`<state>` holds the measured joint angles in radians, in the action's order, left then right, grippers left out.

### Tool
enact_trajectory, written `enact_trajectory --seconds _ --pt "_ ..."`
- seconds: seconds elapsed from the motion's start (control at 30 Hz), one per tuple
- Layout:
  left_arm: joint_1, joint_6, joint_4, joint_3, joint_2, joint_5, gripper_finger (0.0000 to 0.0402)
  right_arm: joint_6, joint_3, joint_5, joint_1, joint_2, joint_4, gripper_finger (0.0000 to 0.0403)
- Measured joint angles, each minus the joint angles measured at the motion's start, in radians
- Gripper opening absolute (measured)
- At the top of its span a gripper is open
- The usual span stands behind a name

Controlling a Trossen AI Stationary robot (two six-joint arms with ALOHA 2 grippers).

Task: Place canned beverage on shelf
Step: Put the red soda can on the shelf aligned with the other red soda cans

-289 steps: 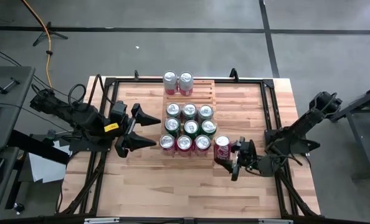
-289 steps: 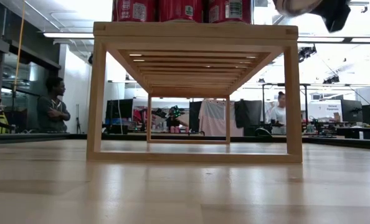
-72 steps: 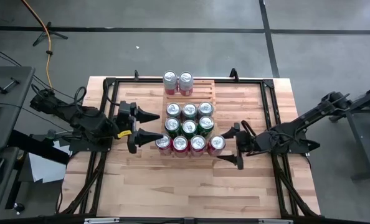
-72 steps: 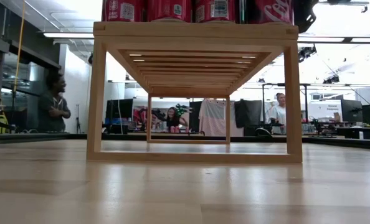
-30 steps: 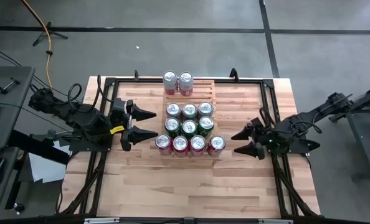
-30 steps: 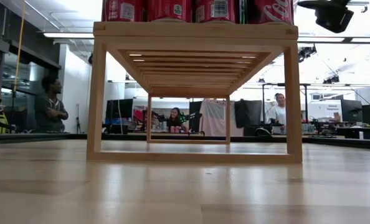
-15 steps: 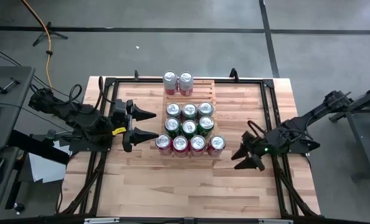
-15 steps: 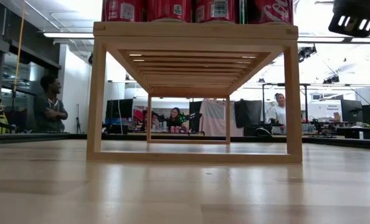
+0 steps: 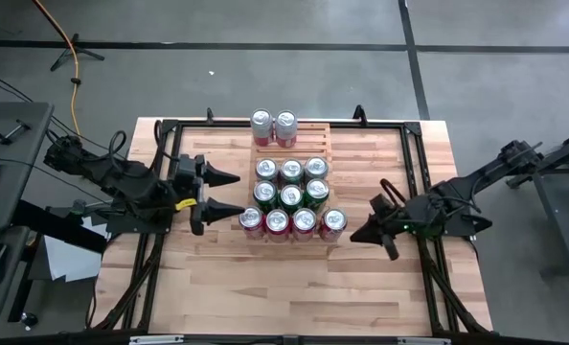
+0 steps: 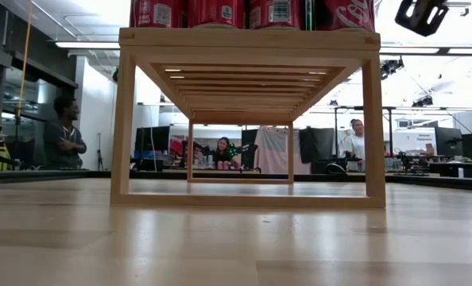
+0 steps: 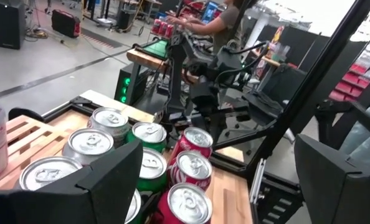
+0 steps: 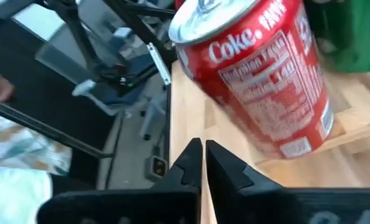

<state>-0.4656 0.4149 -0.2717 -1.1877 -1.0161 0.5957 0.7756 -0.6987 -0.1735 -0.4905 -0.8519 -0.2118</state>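
Now | Coke can [image 9: 333,222] stands on shelf [image 9: 315,146], right end of front row | right gripper [image 9: 359,234] clenched, empty, just right of shelf: push can left, farther onto shelf | left gripper [image 9: 225,192] spread wide, left of shelf.

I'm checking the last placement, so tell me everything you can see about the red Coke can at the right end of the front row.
The Coke can is red aluminium with white lettering, a nutrition panel and a silver pull-tab lid. It stands upright at the right end of the shelf's front row, near the slats' edge, beside another red can. Nothing grips it; the right gripper sits shut nearby.
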Motion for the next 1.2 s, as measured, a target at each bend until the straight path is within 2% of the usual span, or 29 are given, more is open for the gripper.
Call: enact_trajectory --seconds 0.37,0.97,1.2 --pt "0.000 0.002 -0.022 0.000 0.000 0.000 0.0321 -0.017 -0.035 -0.010 0.049 -0.051 -0.057 0.0003" --pt "0.000 0.001 -0.028 0.000 0.000 0.000 0.0321 -0.062 -0.035 -0.044 0.072 -0.061 -0.050 0.0000" --pt "0.000 0.000 -0.030 0.000 0.000 0.000 0.0321 -0.077 -0.035 -0.052 0.072 -0.095 0.003 0.0000"
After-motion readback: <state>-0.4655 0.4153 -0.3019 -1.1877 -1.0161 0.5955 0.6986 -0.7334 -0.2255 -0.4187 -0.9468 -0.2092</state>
